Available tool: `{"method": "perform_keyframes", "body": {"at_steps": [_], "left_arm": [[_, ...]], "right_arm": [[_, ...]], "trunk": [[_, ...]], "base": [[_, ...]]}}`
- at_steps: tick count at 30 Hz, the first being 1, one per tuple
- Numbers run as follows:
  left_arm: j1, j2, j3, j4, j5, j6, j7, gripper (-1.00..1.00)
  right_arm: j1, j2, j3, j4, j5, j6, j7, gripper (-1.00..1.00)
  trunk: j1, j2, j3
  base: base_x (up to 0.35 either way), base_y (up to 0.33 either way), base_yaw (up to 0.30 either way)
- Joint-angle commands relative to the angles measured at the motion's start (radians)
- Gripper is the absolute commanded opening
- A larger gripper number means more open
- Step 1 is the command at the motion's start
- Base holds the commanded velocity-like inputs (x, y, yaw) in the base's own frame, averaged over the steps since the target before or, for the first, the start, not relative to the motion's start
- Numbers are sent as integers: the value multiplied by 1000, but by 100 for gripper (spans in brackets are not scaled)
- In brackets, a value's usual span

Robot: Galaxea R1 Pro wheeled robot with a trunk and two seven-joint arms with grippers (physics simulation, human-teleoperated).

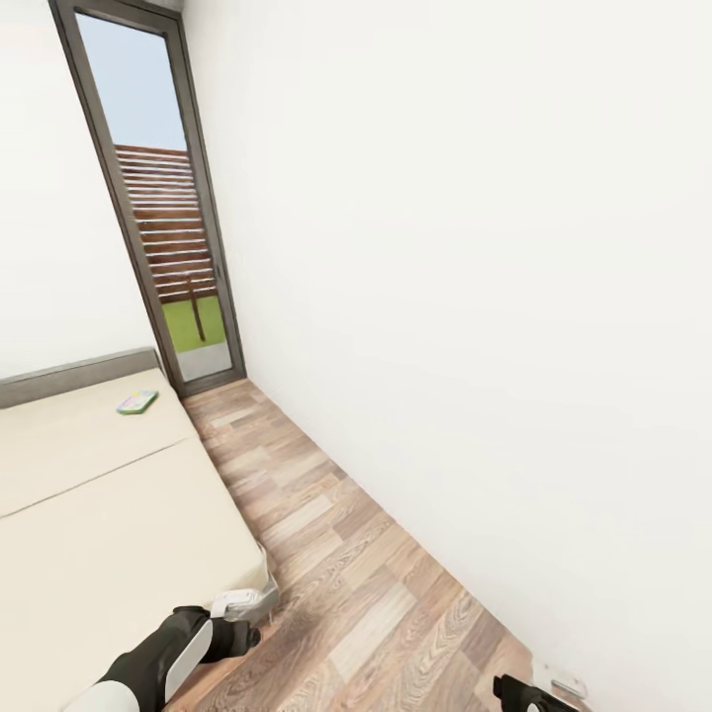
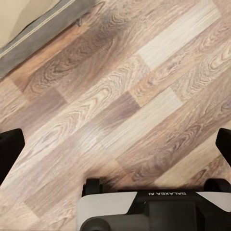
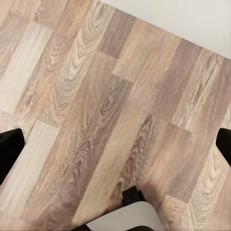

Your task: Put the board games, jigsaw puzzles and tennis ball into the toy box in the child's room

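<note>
We see the bed (image 1: 109, 494) filling the left of the head view, its cream top plain but for one flat game carton (image 1: 137, 401) lying near the grey headboard (image 1: 79, 374). The carton shows green, pink and pale blue print; its lettering is too small for us to read. It lies well apart from both grippers, at the far end of the bed from them.

Our left gripper (image 1: 242, 603) hangs just off the bed's near corner, over the plank floor (image 1: 346, 554). In the left wrist view its fingers (image 2: 10, 149) stand wide apart at the two sides of the frame with nothing between them but floor, and the bed's grey edge (image 2: 38, 29) crosses one corner.

Our right gripper (image 1: 559, 682) sits low beside the white wall (image 1: 475, 297). In the right wrist view its fingers (image 3: 9, 147) are also spread wide and empty, over floor, with the wall's foot (image 3: 183, 19) near.

Between the bed and the wall runs a bare strip of floor, narrowing toward a tall glazed door (image 1: 158, 198) beyond the headboard. Through the glass we see a slatted fence and grass.
</note>
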Motion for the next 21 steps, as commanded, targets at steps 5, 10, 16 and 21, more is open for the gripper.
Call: {"method": "perform_keyframes", "body": {"at_steps": [5,10,16,21], "left_arm": [[-1,1,-5,-1,3,4,1,100],[-1,1,-5,-1,3,4,1,100],[-1,0,-5,-1,3,4,1,100],[-1,0,-5,-1,3,4,0,100]], "right_arm": [[0,1,1,-3,-9,5,-5,100],[0,2,1,-3,-9,5,-5,100],[0,4,1,-3,-9,5,-5,100],[0,4,1,-3,-9,5,-5,100]], "trunk": [[1,-2,0],[1,-2,1],[1,-2,4],[1,-2,5]], "base": [[0,-69,281],[0,-198,281],[0,-267,282],[0,-107,282]]}}
